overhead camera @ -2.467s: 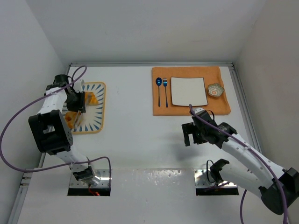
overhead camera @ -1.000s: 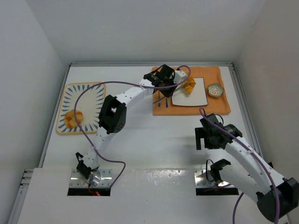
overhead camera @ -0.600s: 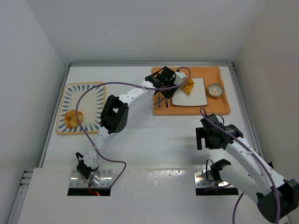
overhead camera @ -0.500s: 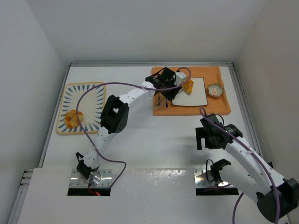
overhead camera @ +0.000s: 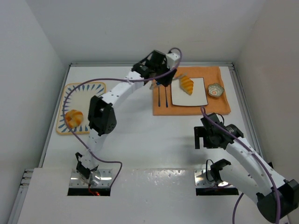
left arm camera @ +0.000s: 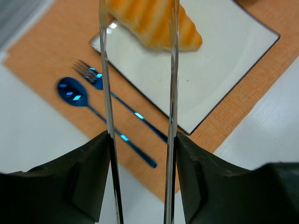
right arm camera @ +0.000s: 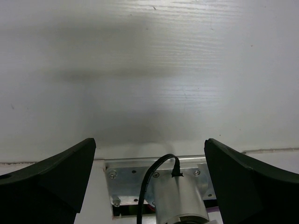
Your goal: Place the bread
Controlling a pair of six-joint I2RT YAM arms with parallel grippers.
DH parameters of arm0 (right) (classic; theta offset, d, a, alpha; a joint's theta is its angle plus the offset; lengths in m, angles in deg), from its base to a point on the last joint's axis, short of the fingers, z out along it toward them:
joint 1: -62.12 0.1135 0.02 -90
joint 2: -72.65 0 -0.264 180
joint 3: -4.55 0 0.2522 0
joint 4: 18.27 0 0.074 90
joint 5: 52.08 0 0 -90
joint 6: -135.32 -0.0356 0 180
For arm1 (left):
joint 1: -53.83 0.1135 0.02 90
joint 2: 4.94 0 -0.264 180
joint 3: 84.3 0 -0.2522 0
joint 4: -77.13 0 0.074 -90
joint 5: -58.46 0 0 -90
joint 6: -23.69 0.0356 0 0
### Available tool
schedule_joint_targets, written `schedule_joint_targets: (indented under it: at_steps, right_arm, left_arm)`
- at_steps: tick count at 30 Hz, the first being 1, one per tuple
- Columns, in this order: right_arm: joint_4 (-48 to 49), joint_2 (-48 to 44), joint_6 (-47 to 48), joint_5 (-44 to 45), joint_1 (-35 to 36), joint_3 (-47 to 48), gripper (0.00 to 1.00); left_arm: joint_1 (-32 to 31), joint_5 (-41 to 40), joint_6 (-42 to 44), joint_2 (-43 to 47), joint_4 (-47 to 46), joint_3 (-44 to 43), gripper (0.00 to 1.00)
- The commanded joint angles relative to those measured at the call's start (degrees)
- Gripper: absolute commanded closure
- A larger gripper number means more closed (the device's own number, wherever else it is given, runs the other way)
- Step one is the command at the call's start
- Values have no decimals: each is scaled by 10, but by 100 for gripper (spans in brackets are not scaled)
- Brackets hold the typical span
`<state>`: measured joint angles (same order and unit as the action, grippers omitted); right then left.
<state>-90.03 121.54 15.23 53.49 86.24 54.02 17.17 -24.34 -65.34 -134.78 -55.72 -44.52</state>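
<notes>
Leftmost, the round bun (overhead camera: 74,117) sits where it was on the patterned tray (overhead camera: 91,91), untouched. Across bare counter (overhead camera: 135,126), the left fingers (left arm camera: 106,93), which a second ago were clamped on the croissant (overhead camera: 187,85), now stand apart and have lifted back over the spoon (left arm camera: 74,91) and fork (left arm camera: 91,77). The croissant lies released on the white plate (overhead camera: 196,97), in its far-left part, its far end sticking out over the far rim. So one pastry looks delivered, and the bun probably comes next. The way back to the tray is open counter; only the cutlery below needs clearance. Past the small bowl (overhead camera: 215,90), the right fingers (right arm camera: 51,177) hang spread wide over the near counter.
</notes>
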Motion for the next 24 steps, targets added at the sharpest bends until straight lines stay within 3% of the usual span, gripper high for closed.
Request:
schedule_joint_targets:
  at_steps: [1,4,5,7,10,14,20,24]
  right_arm:
    - [31,-9,-1,-32,0,22,0]
    - [46,-9,3,-46,2,19,0]
    - [61,-10,6,-52,2,14,0]
    - [75,-10,13,-83,3,6,0]
    - [98,8,33,-114,6,6,0]
    - [96,44,59,-138,8,40,2]
    - [110,83,64,-153,28,66,2]
    - [108,94,58,-167,57,71,3]
  left_arm:
    - [47,1,-4,136,44,-34,41]
    - [112,-10,-4,238,86,63,42]
    - [154,-17,3,268,92,140,42]
    - [206,-29,9,345,108,213,42]
    - [356,-24,25,413,167,352,47]
    - [476,4,54,502,198,483,48]
    - [621,-10,103,600,222,610,45]
    - [685,-8,131,623,222,621,45]
